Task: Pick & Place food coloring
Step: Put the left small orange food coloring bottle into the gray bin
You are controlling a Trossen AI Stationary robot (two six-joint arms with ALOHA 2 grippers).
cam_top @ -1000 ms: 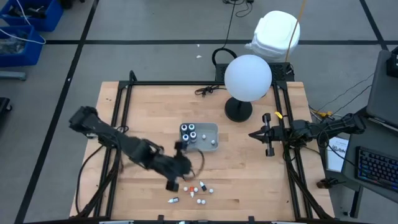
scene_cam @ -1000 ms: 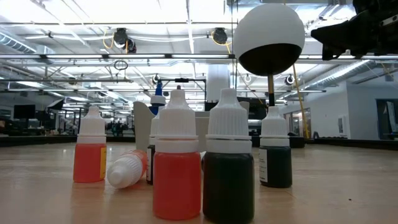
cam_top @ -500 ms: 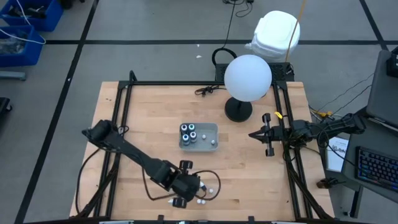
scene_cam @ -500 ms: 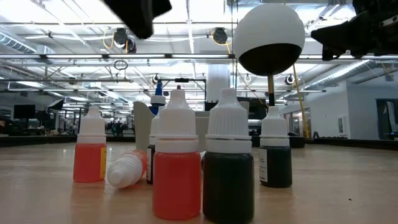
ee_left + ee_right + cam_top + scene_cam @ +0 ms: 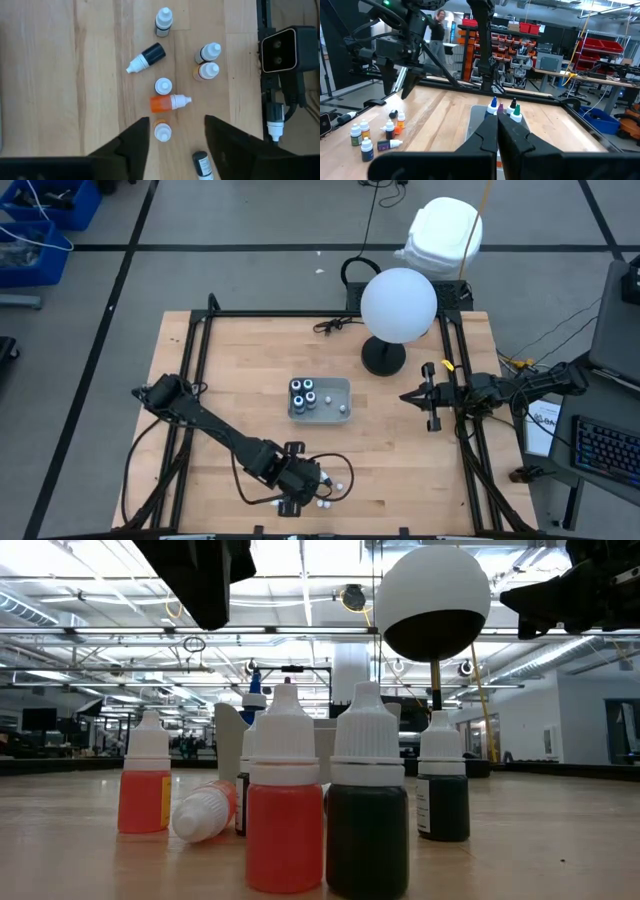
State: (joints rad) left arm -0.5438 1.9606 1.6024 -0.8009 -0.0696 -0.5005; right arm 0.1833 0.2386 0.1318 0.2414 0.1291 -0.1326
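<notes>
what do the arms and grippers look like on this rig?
Two dark, near-black jointed arms with loose black cables looping along them. The left gripper has two broad, flat dark fingers. The right gripper has matching dark fingers with angular bevelled faces. No visible markings.

A pale, smooth wooden worktop [image 5: 240,360], laid in planks, is framed by dark metal rails [image 5: 330,314]. Plastic food coloring bottles [image 5: 170,103] are topped with matt white ribbed caps [image 5: 367,732]; a grey plastic tray [image 5: 335,388] and a matt white globe lamp [image 5: 398,303] are seen.
</notes>
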